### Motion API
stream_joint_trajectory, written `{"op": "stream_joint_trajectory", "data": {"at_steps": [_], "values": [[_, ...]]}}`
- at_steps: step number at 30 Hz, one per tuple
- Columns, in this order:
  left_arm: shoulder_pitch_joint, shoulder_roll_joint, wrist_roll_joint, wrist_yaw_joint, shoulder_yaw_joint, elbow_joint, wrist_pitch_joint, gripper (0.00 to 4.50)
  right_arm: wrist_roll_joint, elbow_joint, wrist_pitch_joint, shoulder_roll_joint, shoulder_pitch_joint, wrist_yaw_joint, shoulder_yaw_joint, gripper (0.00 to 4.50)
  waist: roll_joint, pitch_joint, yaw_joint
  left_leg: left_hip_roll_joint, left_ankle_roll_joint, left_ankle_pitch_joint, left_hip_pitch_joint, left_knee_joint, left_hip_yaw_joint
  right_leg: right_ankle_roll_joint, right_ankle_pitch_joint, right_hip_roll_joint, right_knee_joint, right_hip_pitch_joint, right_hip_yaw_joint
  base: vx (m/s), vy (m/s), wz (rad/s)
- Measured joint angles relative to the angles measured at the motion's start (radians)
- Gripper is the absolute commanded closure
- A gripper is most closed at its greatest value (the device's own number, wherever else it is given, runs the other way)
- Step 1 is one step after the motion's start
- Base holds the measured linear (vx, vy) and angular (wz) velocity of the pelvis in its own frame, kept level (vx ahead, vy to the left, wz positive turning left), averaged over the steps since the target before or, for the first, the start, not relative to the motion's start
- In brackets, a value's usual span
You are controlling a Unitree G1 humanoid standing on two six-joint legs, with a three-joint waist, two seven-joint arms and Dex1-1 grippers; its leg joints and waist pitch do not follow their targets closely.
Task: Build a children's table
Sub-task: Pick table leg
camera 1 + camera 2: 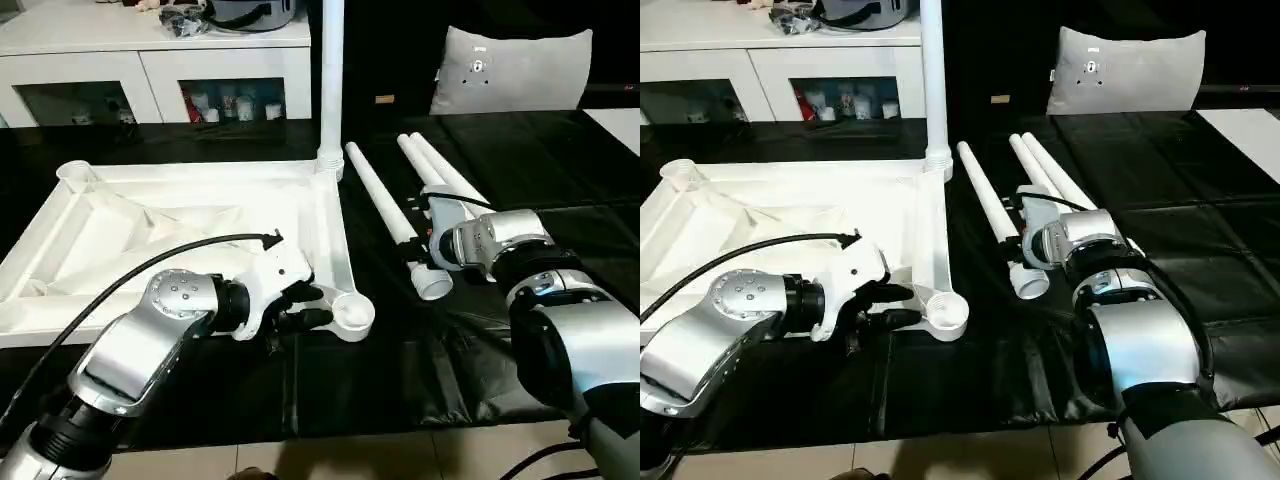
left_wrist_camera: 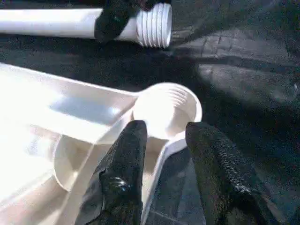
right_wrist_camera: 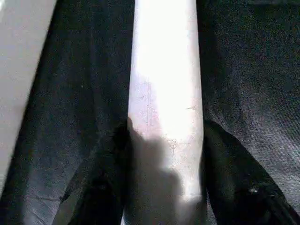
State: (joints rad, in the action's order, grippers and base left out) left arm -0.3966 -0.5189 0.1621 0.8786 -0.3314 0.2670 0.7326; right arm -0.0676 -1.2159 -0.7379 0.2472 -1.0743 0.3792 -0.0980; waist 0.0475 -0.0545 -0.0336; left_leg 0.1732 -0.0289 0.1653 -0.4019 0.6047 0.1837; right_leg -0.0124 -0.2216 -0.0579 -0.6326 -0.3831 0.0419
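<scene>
The right tool (image 3: pixel 164 187) straddles a long tapered white plastic leg (image 1: pixel 385 200) at centre frame, grip uncertain; the left tool (image 2: pixel 161 140) straddles the white ribbed plastic tabletop's rim beside the near corner socket. Leg-fitting is under way; next, lifting it to the corner socket (image 1: pixel 352 312).

Head pair overhead, wrist cameras close

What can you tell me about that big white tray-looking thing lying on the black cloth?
It is the tabletop, white plastic by its look, lying upside down so its ribbed underside faces up. Round sockets sit at the corners: one leg already stands upright in the far corner, while the near socket is empty. The left hand has its black fingers astride the rim beside that socket.
</scene>
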Motion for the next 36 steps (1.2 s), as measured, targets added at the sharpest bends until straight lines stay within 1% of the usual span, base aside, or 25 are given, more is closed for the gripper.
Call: {"op": "stream_joint_trajectory", "data": {"at_steps": [1, 6, 9, 11, 14, 16, 18, 19, 21, 22, 23, 24, 26, 27, 28, 30, 32, 34, 36], "values": [[0.0, 0.003, 0.0, 0.0, 0.0, -0.004, -0.001, 2.83, -0.01, 0.006, 0.0, 0.0, 0.006, -0.002, -0.015, 2.62, 0.0, 0.0, 0.0, 0.0, 0.0, 0.0, 0.0, 0.0, 0.0, 0.0, 0.0, 0.0, 0.0, 0.0, 0.0, 0.0, 0.0, 0.0], [0.0, 0.02, 0.001, -0.01, 0.0, -0.019, -0.01, 2.83, -0.035, 0.045, -0.003, 0.002, 0.032, -0.005, -0.046, 2.62, 0.0, 0.0, 0.003, 0.0, 0.0, 0.0, 0.0, 0.001, 0.0, 0.0, 0.0, 0.0, -0.001, 0.0, 0.0, 0.0, 0.0, 0.0], [0.0, 0.031, 0.002, -0.021, 0.001, -0.019, -0.012, 2.83, -0.078, 0.12, -0.002, -0.002, 0.081, -0.025, -0.096, 2.62, 0.0, 0.0, 0.001, 0.0, 0.0, 0.0, 0.0, 0.001, 0.0, 0.0, 0.0, 0.0, -0.001, 0.0, 0.0, 0.0, 0.0, 0.0], [0.0, 0.034, 0.002, -0.026, 0.001, -0.019, -0.012, 2.83, -0.103, 0.16, -0.016, -0.007, 0.102, -0.035, -0.124, 2.62, 0.0, 0.0, 0.002, 0.0, 0.0, 0.0, 0.0, 0.001, 0.0, 0.0, 0.0, 0.0, -0.001, 0.0, 0.0, 0.0, 0.0, 0.0], [0.0, 0.047, 0.002, -0.042, 0.005, -0.024, -0.015, 2.83, -0.165, 0.302, -0.044, -0.043, 0.171, -0.066, -0.189, 2.62, 0.0, 0.0, 0.001, 0.0, 0.0, 0.0, 0.0, 0.0, 0.0, 0.0, 0.0, 0.0, -0.001, 0.0, 0.0, 0.0, 0.0, 0.0], [-0.001, 0.071, 0.002, -0.065, 0.018, -0.033, -0.017, 2.83, -0.214, 0.449, -0.01, -0.088, 0.246, -0.077, -0.236, 2.62, 0.0, 0.0, -0.001, 0.0, 0.0, 0.0, -0.001, -0.001, 0.0, 0.0, 0.0, 0.0, 0.0, -0.001, 0.0, 0.0, 0.0, 0.0], [-0.002, 0.098, 0.003, -0.089, 0.038, -0.04, -0.021, 2.83, -0.241, 0.57, 0.038, -0.122, 0.302, -0.081, -0.254, 2.62, 0.0, 0.0, -0.002, 0.0, 0.0, 0.0, -0.001, -0.001, 0.0, 0.0, 0.0, 0.0, 0.0, -0.001, 0.0, 0.0, 0.0, 0.0], [-0.002, 0.111, 0.01, -0.105, 0.051, -0.046, -0.024, 2.83, -0.254, 0.639, 0.057, -0.139, 0.326, -0.092, -0.26, 2.62, 0.001, 0.0, -0.004, 0.0, 0.0, 0.0, -0.001, -0.001, 0.0, 0.0, 0.0, 0.0, 0.0, -0.001, 0.0, 0.0, 0.0, 0.0], [-0.005, 0.127, 0.011, -0.129, 0.067, -0.052, -0.033, 2.83, -0.273, 0.711, 0.082, -0.157, 0.339, -0.109, -0.278, 2.62, 0.001, 0.0, -0.004, 0.0, 0.0, 0.0, -0.001, -0.001, 0.0, 0.0, 0.0, 0.0, 0.0, -0.001, 0.0, 0.0, 0.0, 0.0], [-0.01, 0.149, 0.015, -0.151, 0.084, -0.064, -0.042, 2.83, -0.293, 0.768, 0.108, -0.169, 0.355, -0.111, -0.291, 2.62, 0.001, 0.0, -0.006, 0.0, 0.0, 0.0, -0.001, -0.001, 0.0, 0.0, 0.0, 0.0, 0.001, 0.0, 0.0, 0.0, 0.0, 0.0], [-0.019, 0.175, 0.02, -0.173, 0.102, -0.08, -0.049, 2.83, -0.319, 0.816, 0.118, -0.177, 0.372, -0.1, -0.302, 2.62, 0.001, 0.0, -0.009, 0.0, 0.0, 0.0, -0.001, -0.001, 0.0, 0.0, 0.0, 0.0, 0.001, 0.0, 0.0, 0.0, 0.0, 0.0], [-0.032, 0.192, 0.022, -0.192, 0.118, -0.095, -0.055, 2.83, -0.338, 0.843, 0.116, -0.181, 0.378, -0.085, -0.308, 2.62, 0.001, 0.0, -0.008, 0.0, 0.0, 0.0, -0.001, 0.0, 0.0, 0.001, 0.0, 0.0, 0.001, 0.0, 0.0, 0.0, 0.0, 0.0], [-0.076, 0.24, 0.036, -0.244, 0.166, -0.127, -0.072, 2.83, -0.406, 0.934, 0.082, -0.187, 0.417, -0.02, -0.322, 2.62, 0.001, 0.0, -0.007, 0.0, 0.0, 0.0, 0.0, 0.0, 0.0, 0.001, 0.001, 0.0, 0.001, 0.0, 0.0, 0.0, 0.0, 0.0], [-0.104, 0.268, 0.044, -0.275, 0.193, -0.148, -0.073, 2.83, -0.437, 0.986, 0.076, -0.186, 0.451, 0.033, -0.318, 2.62, 0.001, 0.0, -0.01, 0.0, 0.0, 0.0, 0.0, -0.001, 0.0, 0.001, 0.001, 0.0, 0.001, 0.0, 0.0, 0.0, 0.0, 0.0], [-0.131, 0.285, 0.05, -0.307, 0.231, -0.163, -0.073, 2.83, -0.467, 1.028, 0.076, -0.189, 0.481, 0.093, -0.3, 2.62, 0.001, 0.0, -0.009, 0.0, 0.0, 0.0, 0.0, -0.001, 0.0, 0.001, 0.001, 0.0, 0.001, 0.0, 0.0, 0.0, 0.0, 0.0], [-0.168, 0.311, 0.075, -0.341, 0.28, -0.183, -0.06, 2.83, -0.501, 1.068, 0.074, -0.186, 0.511, 0.159, -0.285, 2.62, 0.001, 0.0, -0.003, 0.0, 0.001, 0.0, 0.0, -0.001, 0.0, 0.001, 0.001, 0.0, 0.001, 0.0, 0.0, 0.0, 0.0, 0.0], [-0.2, 0.356, 0.125, -0.374, 0.338, -0.201, -0.022, 2.83, -0.555, 1.123, 0.051, -0.164, 0.547, 0.228, -0.274, 2.62, 0.001, 0.0, -0.008, 0.0, 0.001, -0.001, -0.001, -0.001, 0.0, 0.001, 0.001, 0.0, 0.002, 0.0, 0.0, 0.0, 0.0, 0.0], [-0.233, 0.402, 0.19, -0.411, 0.414, -0.233, 0.026, 2.49, -0.602, 1.169, 0.019, -0.151, 0.574, 0.275, -0.261, 2.62, 0.0, -0.001, -0.01, 0.0, 0.002, -0.001, -0.001, -0.001, 0.0, 0.001, 0.001, 0.0, 0.002, 0.0, 0.0, 0.0, 0.0, 0.0], [-0.266, 0.442, 0.253, -0.432, 0.47, -0.251, 0.062, 2.49, -0.632, 1.192, -0.01, -0.143, 0.584, 0.3, -0.253, 2.62, -0.001, -0.001, -0.014, 0.0, 0.004, -0.002, -0.001, -0.001, 0.0, 0.001, 0.001, 0.0, 0.002, 0.0, 0.001, 0.0, 0.0, 0.0]]}}
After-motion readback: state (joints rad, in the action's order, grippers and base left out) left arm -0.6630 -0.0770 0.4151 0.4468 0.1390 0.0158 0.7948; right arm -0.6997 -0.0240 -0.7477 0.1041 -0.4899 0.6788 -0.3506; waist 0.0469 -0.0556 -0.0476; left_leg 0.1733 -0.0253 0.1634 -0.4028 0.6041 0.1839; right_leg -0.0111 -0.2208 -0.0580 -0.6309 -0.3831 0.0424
